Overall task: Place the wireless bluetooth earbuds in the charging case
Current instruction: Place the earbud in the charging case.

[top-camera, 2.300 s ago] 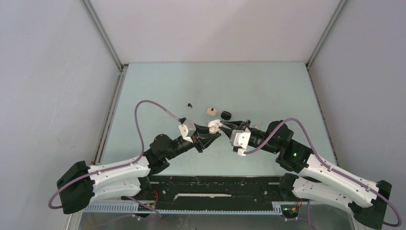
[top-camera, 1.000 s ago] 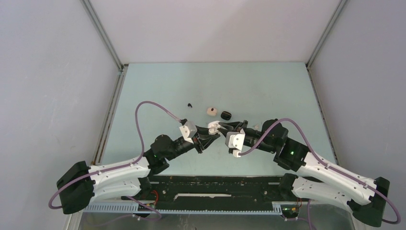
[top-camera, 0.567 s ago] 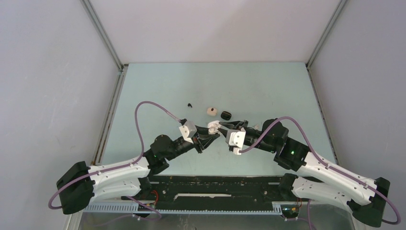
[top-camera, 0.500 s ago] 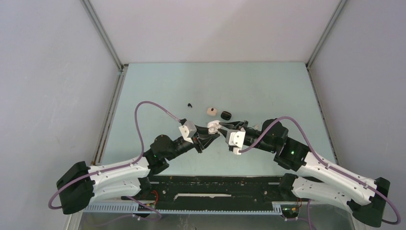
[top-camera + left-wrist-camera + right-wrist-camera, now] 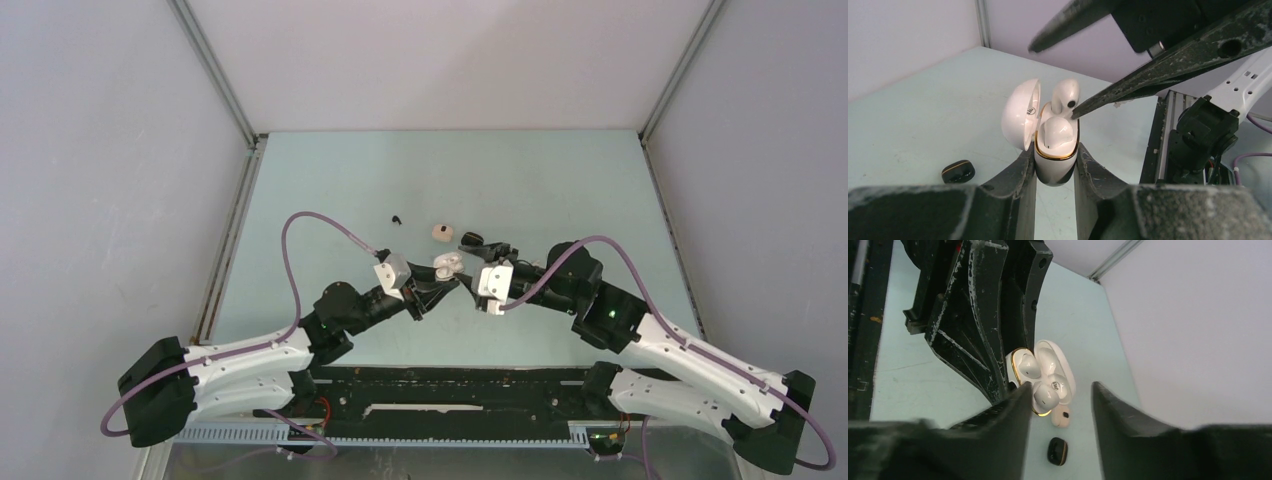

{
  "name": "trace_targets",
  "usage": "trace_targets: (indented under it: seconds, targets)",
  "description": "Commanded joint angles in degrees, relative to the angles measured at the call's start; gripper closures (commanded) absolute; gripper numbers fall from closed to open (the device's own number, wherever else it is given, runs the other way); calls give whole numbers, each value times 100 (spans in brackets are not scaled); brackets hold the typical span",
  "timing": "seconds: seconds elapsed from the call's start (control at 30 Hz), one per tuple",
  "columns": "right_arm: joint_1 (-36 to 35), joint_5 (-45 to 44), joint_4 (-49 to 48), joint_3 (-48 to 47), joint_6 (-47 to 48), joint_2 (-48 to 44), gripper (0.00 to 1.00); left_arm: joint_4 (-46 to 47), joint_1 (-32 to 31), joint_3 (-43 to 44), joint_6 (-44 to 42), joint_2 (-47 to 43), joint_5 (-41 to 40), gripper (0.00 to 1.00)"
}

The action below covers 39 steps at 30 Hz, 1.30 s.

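Left gripper (image 5: 1054, 156) clamps the open white case (image 5: 1053, 172) near the table (image 5: 540, 180) centre. One earbud (image 5: 1056, 131) is seated. The second (image 5: 1065, 95) stands proud of its socket, touched by one finger of the spread right gripper (image 5: 1060, 390). Judged left: pressing it home.

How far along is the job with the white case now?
Done: one bud sits in the open white case, clamped in the left tool. In hand: the second bud stands up, not seated, one finger of the open right tool against it. Left: push it down fully.
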<state>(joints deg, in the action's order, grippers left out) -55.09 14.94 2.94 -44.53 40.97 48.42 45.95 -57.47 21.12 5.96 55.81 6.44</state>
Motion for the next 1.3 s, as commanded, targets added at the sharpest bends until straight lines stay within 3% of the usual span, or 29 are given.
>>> trace_targets:
  seconds: [0.0, 0.07, 0.1, 0.37, 0.57, 0.67, 0.83, 1.0, 1.07, 1.13, 1.2, 1.27]
  targets:
    - [141, 417, 595, -449, -374, 94, 37, 570, 8, -3, -130, -163, -13, 100]
    - [242, 602, 789, -592, -501, 141, 6, 588, 8, -3, -126, -154, -2, 100]
    - [296, 726, 944, -677, -537, 179, 1, 586, 8, 1, -122, -149, 6, 100]
    - [781, 1538, 2607, -1587, -849, 545, 0, 599, 8, 6, -95, -128, 36, 100]
    - [2004, 2334, 3733, -2359, -1219, 1023, 0, 600, -1, 28, -70, -93, 198, 100]
    - [2575, 3472, 4962, -2678, -432, 1314, 0, 648, -11, 15, -112, -40, 472, 100]
    - [3427, 4101, 6544, -2865, 280, 1896, 0, 477, -27, 122, -239, 102, 728, 100]
    - [4595, 5351, 8517, -3723, 1403, 2968, 14, 320, -36, 210, -312, 189, 924, 100]
    - [4731, 5630, 8489, -3649, 1491, 3069, 6, 309, -38, 232, -278, 233, 990, 100]
    - [4757, 5811, 7698, -3294, 1005, 2788, 0, 317, -47, 234, -227, 264, 1044, 100]
    - [4741, 5899, 6144, -2667, -117, 2239, 0, 267, -45, 242, -148, 260, 1070, 100]
    - [4623, 5537, 3965, -1777, -1739, 1483, 0, 130, -45, 285, -50, 235, 984, 100]
